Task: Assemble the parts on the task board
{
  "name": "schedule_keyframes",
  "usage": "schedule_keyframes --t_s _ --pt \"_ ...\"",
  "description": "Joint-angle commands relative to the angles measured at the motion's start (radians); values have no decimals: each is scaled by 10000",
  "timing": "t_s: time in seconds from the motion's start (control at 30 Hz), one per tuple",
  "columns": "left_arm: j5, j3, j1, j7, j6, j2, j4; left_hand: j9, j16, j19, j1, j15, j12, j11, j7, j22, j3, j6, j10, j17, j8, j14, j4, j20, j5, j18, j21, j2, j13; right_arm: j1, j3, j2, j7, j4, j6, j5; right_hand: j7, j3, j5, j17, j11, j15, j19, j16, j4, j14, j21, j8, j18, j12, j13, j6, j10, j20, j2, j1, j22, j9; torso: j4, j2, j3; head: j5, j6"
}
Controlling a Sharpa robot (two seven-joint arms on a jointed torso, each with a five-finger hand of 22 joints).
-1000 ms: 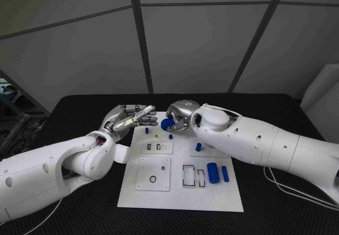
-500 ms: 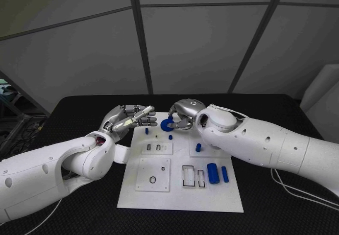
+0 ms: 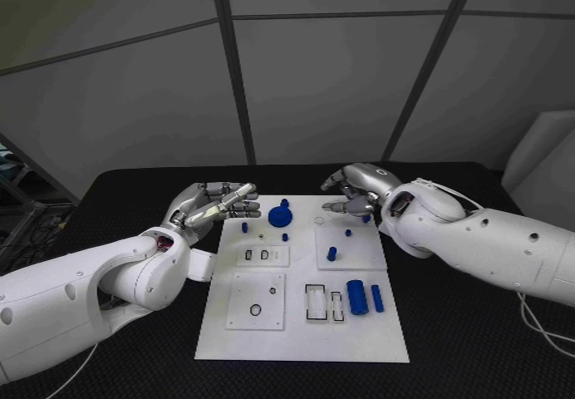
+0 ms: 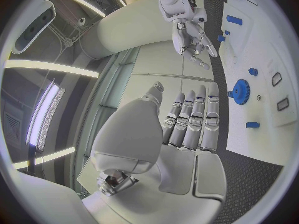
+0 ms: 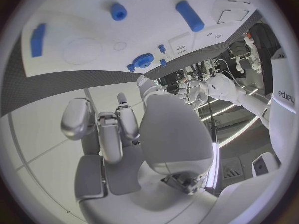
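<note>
Right hand [image 3: 355, 189] let go of blue gear [image 3: 281, 216] and backed off, fingers loosely apart, empty. Gear now sits on task board [image 3: 300, 337] between both hands, probably seated. Left hand [image 3: 211, 203] hovers beside it, flat, open, holding nothing.

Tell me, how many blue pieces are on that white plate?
9: a gear and five small pieces at the far end, one peg mid-board, a thick cylinder beside a thin bar nearer. One is partly hidden by the right hand.
</note>
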Motion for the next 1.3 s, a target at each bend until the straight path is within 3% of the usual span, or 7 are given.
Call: schedule_keyframes --t_s 0.03,0.2,0.37,0.5,0.67,0.8,1.3 --pt "-53 9 15 75 86 2 -10 -4 -42 39 -25 12 -65 36 195 -12 1 1 -8 11 -43 -12 -43 15 -34 -182 -45 97 -1 23 55 -525 1106 124 616 1799 -5 11 -20 2377 -73 -49 -85 -45 -216 977 -65 8 -163 -90 -26 52 -41 -67 -31 299 -74 -22 -62 -17 26 -61 27" --pt "-53 9 15 87 96 38 -33 -4 -42 39 -25 12 -65 36 195 -12 1 1 -8 11 -43 -12 -43 15 -34 -182 -45 97 -1 22 89 -978 1535 -96 913 2445 -45 -15 -36 2325 -105 -76 -148 -67 -403 964 -125 -43 -145 -173 -104 5 -116 -89 -109 504 -170 -41 -47 -14 27 -192 66" --pt "-53 9 13 94 109 82 -76 -4 -43 39 -24 11 -65 35 194 -12 1 3 -6 12 -43 -11 -45 15 -35 -182 -46 97 -1 15 96 -1003 1750 -587 1068 2657 -47 -24 -36 2323 -110 -81 -170 -69 -440 964 -146 -56 -139 -204 -135 -7 -145 -95 -121 545 -207 -44 -25 13 54 -255 61" --pt "-53 9 11 99 114 113 -112 -3 -45 40 -23 11 -64 34 193 -13 1 5 -3 13 -44 -10 -49 15 -35 -182 -47 97 0 5 96 -938 1818 -932 1187 2710 -45 -28 -39 2328 -109 -83 -175 -67 -460 965 -151 -66 -137 -214 -144 -19 -155 -97 -126 568 -214 -48 -18 9 17 -272 31" --pt "-53 9 9 104 120 137 -146 -3 -45 40 -23 11 -64 34 193 -13 1 5 -3 13 -44 -10 -49 15 -35 -182 -47 97 0 -45 95 -903 1845 -1185 1312 2710 -39 -36 -44 2330 -106 -83 -188 -66 -473 966 -164 -76 -133 -216 -144 -35 -157 -99 -133 578 -237 -51 -29 9 16 -265 0" --pt "-53 8 8 103 122 145 -167 -3 -45 40 -23 11 -64 34 193 -13 1 5 -3 13 -44 -10 -49 15 -35 -182 -47 97 0 -105 94 -893 1851 -1298 1365 2680 -38 -37 -44 2332 -105 -83 -188 -65 -474 966 -163 -77 -134 -217 -145 -36 -158 -99 -134 579 -236 -51 -50 13 22 -260 -30" --pt "-53 8 6 97 127 170 -232 -3 -45 40 -23 11 -64 34 193 -13 1 5 -3 13 -44 -10 -49 15 -35 -182 -47 97 0 -268 91 -878 1796 -1421 1644 2530 4 -119 -18 2340 -70 -62 -203 -63 -447 968 -180 -91 -132 -224 -148 -48 -164 -92 -138 499 -260 -51 -26 7 5 -277 -103"
